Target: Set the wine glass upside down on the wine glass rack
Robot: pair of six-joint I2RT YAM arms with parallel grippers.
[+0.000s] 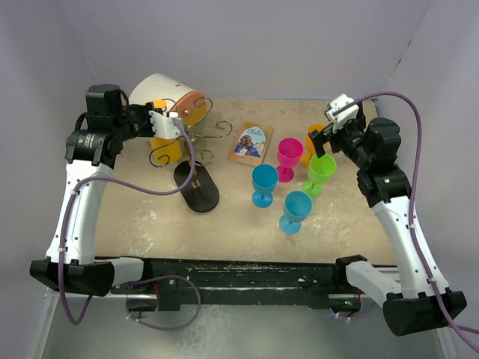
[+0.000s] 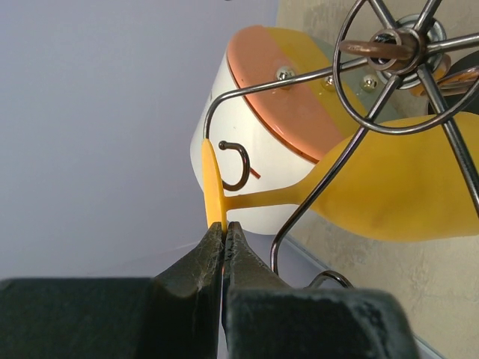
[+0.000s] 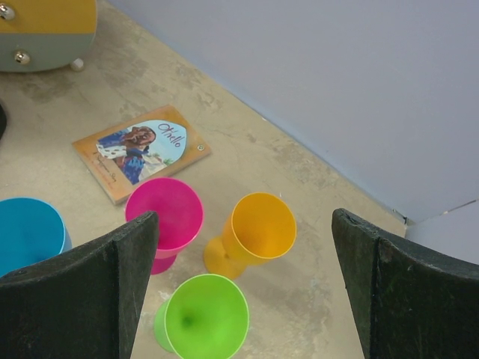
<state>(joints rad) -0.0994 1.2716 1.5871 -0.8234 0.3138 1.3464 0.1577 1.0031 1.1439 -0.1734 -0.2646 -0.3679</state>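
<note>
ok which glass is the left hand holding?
The yellow glass at the wine glass rack, its foot pinched in the left hand. The pink glass, green glass, orange glass and two blue glasses stand upright on the table.

Top camera looks down from behind; wrist cameras sit close.

I count six glasses in all. Five stand right of the book [image 1: 251, 142]: the pink glass [image 1: 290, 152], the green glass [image 1: 322, 167], the orange glass [image 3: 262, 226], the far blue glass [image 1: 264, 179] and the near blue glass [image 1: 297, 206]. That makes two blue and one each of pink, green and orange. The sixth, the yellow glass [image 1: 166, 147], is left of the book. Also to its left I see one rack [image 1: 196, 187] and one white drum [image 1: 159, 91]. There is just the one book.
</note>
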